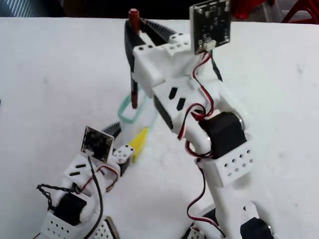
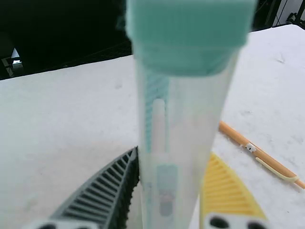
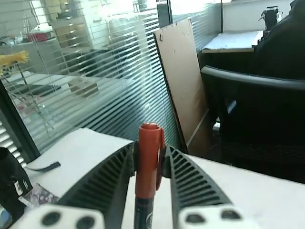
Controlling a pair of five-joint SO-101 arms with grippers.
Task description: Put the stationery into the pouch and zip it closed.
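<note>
My right gripper (image 1: 137,26) is shut on a red pen (image 1: 133,74) and holds it upright. The pen's lower end reaches the teal-rimmed mouth of the translucent pouch (image 1: 128,112). In the right wrist view, the red pen (image 3: 147,162) stands between two black fingers (image 3: 105,181). My left gripper (image 1: 127,136) is shut on the pouch near the table's middle. In the left wrist view, the pouch (image 2: 183,119) rises between a black finger (image 2: 105,195) and a yellow finger (image 2: 228,191). An orange pen (image 2: 259,155) lies on the table beside the pouch.
The white table (image 1: 55,74) is bare to the left and the far right. Its far edge (image 1: 60,18) runs along the top of the high view. The right arm's body (image 1: 219,134) crosses the middle of the table.
</note>
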